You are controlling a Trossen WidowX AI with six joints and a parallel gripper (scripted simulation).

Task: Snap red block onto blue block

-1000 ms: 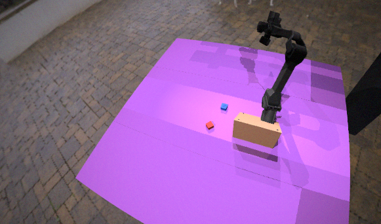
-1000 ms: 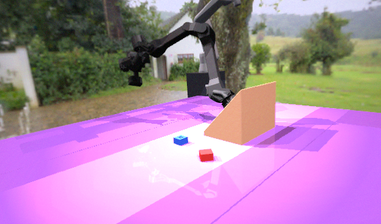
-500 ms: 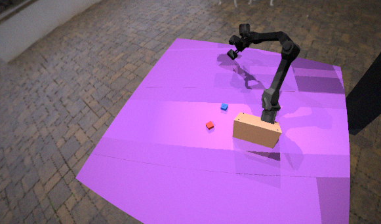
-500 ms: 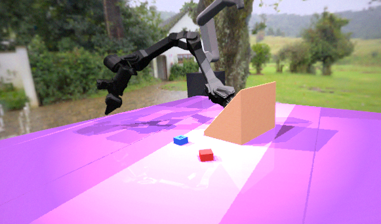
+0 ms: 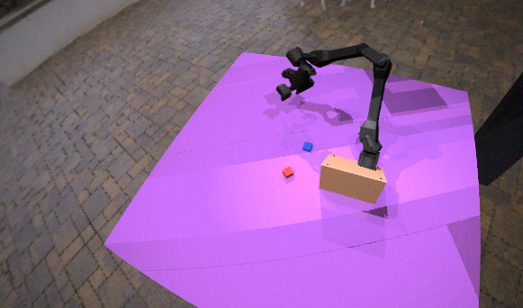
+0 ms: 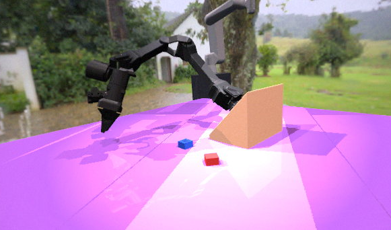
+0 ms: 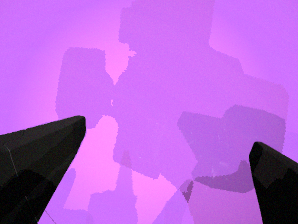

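Red block point(image 5: 288, 172) point(image 6: 211, 159) apart from blue block point(image 5: 307, 147) point(image 6: 185, 144); fingers wide open, probably for straddling red.

- Tabletop point(image 5: 239, 203) point(image 6: 172, 208): showing a smooth purple surface, reflecting faintly in the exterior view.
- Wedge-shaped base block point(image 5: 349, 182) point(image 6: 264, 116): looking like plain wood or board, flat-faced and matt.
- Arm point(image 5: 376, 99) point(image 6: 149, 54): appearing as dark plastic or painted metal, giving off only dull highlights.
- Gripper point(image 5: 295, 81) point(image 6: 105, 131) point(image 7: 170, 139): showing smooth, matt black fingers.
- Red block point(image 5: 288, 172) point(image 6: 211, 159) and blue block point(image 5: 307, 146) point(image 6: 185, 144): looking like plastic.
- Paving point(image 5: 100, 135): appearing rough and stony.
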